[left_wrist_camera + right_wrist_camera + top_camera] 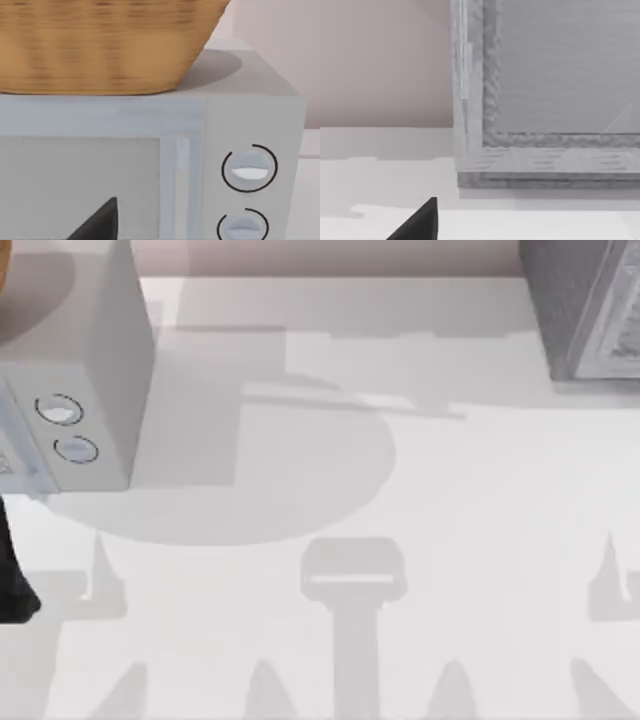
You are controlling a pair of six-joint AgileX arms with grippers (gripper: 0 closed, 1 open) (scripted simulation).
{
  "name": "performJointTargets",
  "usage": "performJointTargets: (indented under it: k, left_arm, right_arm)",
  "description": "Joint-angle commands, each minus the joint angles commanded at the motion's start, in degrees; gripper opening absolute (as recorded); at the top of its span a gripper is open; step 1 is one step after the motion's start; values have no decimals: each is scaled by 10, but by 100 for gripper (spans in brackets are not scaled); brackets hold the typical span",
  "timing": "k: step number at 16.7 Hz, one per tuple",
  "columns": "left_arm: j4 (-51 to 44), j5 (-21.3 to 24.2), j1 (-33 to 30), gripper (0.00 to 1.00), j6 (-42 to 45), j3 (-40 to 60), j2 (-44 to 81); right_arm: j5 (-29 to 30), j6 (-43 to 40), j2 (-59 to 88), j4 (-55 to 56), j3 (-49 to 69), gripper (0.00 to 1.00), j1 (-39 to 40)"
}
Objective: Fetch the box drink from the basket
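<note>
White table (pixel 420 540): basket (pixel 100 45) atop grey block (pixel 250 125).

We are looking at a grey speckled box (pixel 555 95) standing on the white table (pixel 385 185), its framed face toward our right wrist camera. A pinkish wall (pixel 385 60) is rising behind the table. A dark pointed tip, probably one of our right gripper's fingers (pixel 420 222), is showing at the edge.
</note>
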Motion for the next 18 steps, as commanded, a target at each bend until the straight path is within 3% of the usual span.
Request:
performJointTargets:
  k: [7, 18]
  left_arm:
    - [20, 21, 21, 100, -1, 43, 82]
    - [172, 137, 127, 100, 7, 316, 491]
  right_arm:
    - [0, 0, 0, 0, 0, 100, 0]
    - [0, 0, 0, 0, 0, 100, 0]
